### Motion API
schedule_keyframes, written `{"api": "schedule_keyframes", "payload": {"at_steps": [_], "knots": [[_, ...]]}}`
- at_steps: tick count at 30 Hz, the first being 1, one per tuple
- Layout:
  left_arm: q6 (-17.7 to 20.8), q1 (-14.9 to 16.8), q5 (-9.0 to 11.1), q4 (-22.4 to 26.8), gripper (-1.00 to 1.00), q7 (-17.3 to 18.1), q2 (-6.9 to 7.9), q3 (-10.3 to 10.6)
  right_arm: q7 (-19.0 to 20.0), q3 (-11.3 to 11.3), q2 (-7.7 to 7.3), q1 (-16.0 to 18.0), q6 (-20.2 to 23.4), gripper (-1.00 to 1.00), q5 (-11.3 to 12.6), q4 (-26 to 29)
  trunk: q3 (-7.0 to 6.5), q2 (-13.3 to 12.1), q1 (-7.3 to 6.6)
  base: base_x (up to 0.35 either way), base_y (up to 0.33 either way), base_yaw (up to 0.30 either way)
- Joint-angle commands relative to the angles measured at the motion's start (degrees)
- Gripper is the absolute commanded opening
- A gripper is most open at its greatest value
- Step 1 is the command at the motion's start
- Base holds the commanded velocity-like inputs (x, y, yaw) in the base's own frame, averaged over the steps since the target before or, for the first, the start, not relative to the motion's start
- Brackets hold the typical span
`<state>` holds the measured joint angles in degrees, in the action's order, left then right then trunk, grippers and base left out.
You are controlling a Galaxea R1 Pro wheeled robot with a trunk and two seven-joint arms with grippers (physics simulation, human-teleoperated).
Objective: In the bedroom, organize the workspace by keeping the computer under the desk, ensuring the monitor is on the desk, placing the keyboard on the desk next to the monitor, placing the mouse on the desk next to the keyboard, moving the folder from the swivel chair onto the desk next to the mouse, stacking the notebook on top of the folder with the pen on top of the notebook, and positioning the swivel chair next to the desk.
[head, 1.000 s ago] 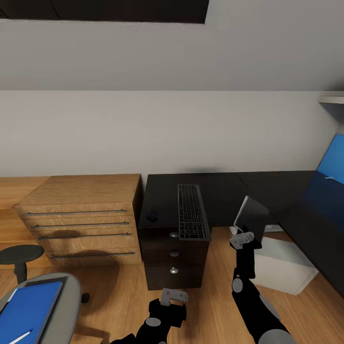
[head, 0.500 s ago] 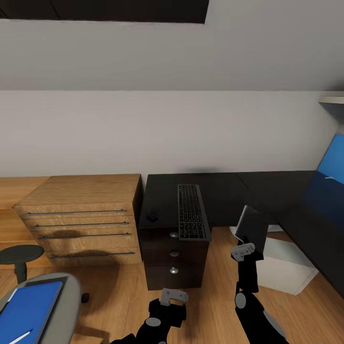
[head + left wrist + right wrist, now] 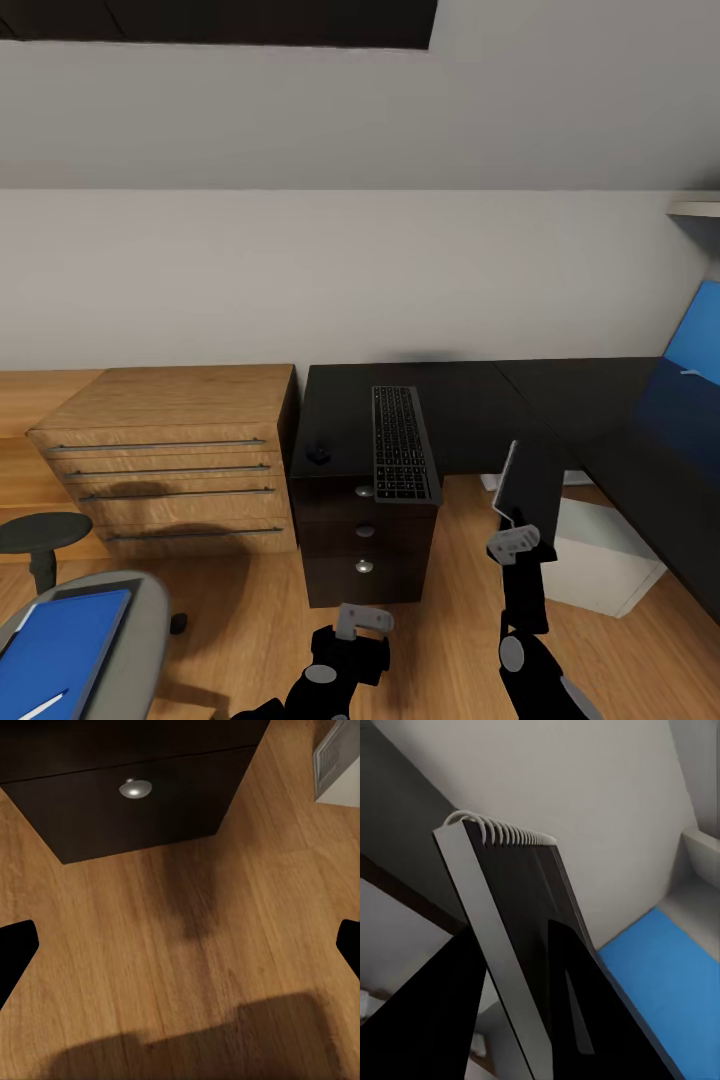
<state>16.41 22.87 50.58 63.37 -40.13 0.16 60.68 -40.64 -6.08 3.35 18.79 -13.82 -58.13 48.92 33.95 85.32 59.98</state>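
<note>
The right gripper (image 3: 513,543) holds the notebook (image 3: 530,478) upright, its 2 fingers pinching the lower edge of the book, with the thin pale page block turned to the side. In the right wrist view the notebook (image 3: 521,945) shows a dark cover and a wire spiral along its far edge, and the dark fingers (image 3: 574,997) lie flat on both covers. The notebook is in the air in front of the dark desk (image 3: 470,400), beside the keyboard (image 3: 402,442), which lies on the desk above the drawers (image 3: 364,540). The mouse (image 3: 318,454) sits on the desk near the keyboard. The left gripper (image 3: 364,621) hangs low over the wooden floor (image 3: 187,945), spread and with nothing between the fingers. The folder (image 3: 60,645) is blue and lies on the swivel chair (image 3: 140,650), well apart from the desk. I think the notebook is light and quite stiff when it is closed, but the cover looks smooth, so it may slip or swing in such a narrow pinch. A hold closer to the spiral, where the pages cannot open, seems safer to me.
</note>
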Motion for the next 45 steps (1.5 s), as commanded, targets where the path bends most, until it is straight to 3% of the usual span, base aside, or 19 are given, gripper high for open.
{"api": "schedule_keyframes", "payload": {"at_steps": [1, 7, 13, 20, 23, 25, 27, 33, 37, 45], "knots": [[0.15, 0.07, 0.22, 0.05, 1.0, -0.39, 0.02, 0.13, -0.27, -0.32, 0.08, 0.03, -0.41, -1.0, -0.26, 0.04, 0.05, 0.03, 0.0, 0.0, 0.0, 0.0], [0.16, 0.07, 0.22, 0.07, 1.0, -0.39, 0.02, 0.13, -1.25, -0.14, 0.02, 0.02, -1.24, -1.0, -0.33, 0.19, 0.05, 0.03, 0.0, 0.0, 0.0, 0.0], [0.15, 0.07, 0.16, 0.08, 1.0, -0.39, 0.02, 0.08, -5.56, 0.06, 0.1, 0.02, -4.9, -1.0, -0.08, 1.17, 0.05, 0.03, 0.0, 0.0, 0.0, 0.0], [0.13, 0.07, 0.14, 0.08, 1.0, -0.39, 0.02, 0.1, -7.12, 0.42, -0.19, 0.07, -10.6, -1.0, -1.12, 1.71, 0.05, 0.03, 0.0, 0.0, 0.0, 0.0], [0.14, 0.07, 0.14, 0.09, 1.0, -0.39, 0.02, 0.11, -7.21, 0.44, -0.76, 0.1, -11.13, -1.0, -1.89, 3.39, 0.05, 0.03, 0.0, 0.0, 0.0, 0.0], [0.16, 0.07, 0.09, 0.09, 1.0, -0.39, 0.02, 0.08, -7.31, 0.21, -1.11, 0.11, -11.32, -1.0, -1.96, 10.48, 0.05, 0.03, 0.0, 0.0, 0.0, 0.0], [0.17, 0.07, 0.09, 0.09, 1.0, -0.39, 0.02, 0.09, -7.36, 0.11, -1.13, 0.11, -11.35, -1.0, -1.67, 12.56, 0.05, 0.03, 0.0, 0.0, 0.0, 0.0], [0.19, 0.07, 0.05, 0.09, 1.0, -0.39, 0.02, 0.14, -7.3, 0.03, -1.17, 0.11, -11.5, -1.0, 6.33, 16.48, 0.05, 0.03, 0.0, 0.0, 0.0, 0.0], [0.18, 0.07, 0.05, 0.09, 1.0, -0.39, 0.02, 0.14, -4.67, 0.09, -1.37, 0.11, -11.5, -1.0, 8.48, 16.36, 0.05, 0.03, 0.0, 0.0, 0.0, 0.0], [0.18, 0.07, -0.03, 0.09, 1.0, -0.39, 0.02, 0.14, 4.84, 0.1, -1.87, -0.13, -11.28, -1.0, 8.33, 16.3, 0.05, 0.03, 0.0, 0.0, 0.0, 0.0]]}}
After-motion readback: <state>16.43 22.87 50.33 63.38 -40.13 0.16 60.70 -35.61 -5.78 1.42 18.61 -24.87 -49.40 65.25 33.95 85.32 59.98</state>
